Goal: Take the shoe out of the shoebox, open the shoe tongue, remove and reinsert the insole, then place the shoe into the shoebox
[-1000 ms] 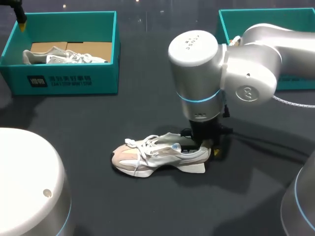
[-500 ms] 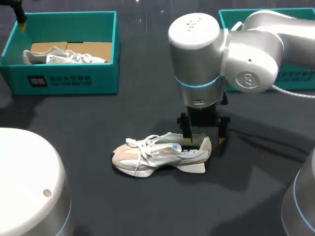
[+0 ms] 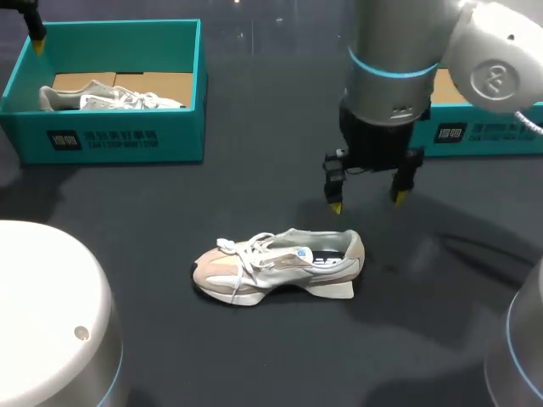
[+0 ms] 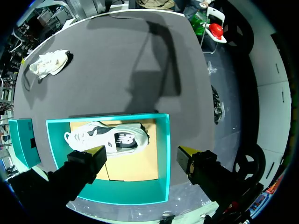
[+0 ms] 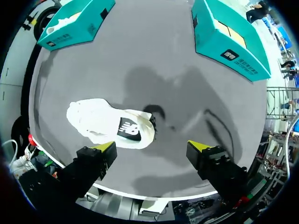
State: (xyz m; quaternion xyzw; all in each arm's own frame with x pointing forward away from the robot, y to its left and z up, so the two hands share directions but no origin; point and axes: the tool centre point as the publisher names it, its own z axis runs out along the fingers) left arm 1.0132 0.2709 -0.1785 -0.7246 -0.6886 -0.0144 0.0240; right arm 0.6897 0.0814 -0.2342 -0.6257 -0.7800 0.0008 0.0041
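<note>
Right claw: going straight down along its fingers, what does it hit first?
Probably the heel end of the shoe, seen between the fingers of the open right claw; depth is unclear, so it might touch the table just beside it.

chunky silver right arm (image 3: 399,34), glowing blue ring (image 3: 390,72) at the joint, black right gripper (image 3: 366,202), yellow fingertips (image 3: 336,206) (kinda cute)

Matt table (image 3: 254,178), soft cloth shoe (image 3: 280,270)
</note>
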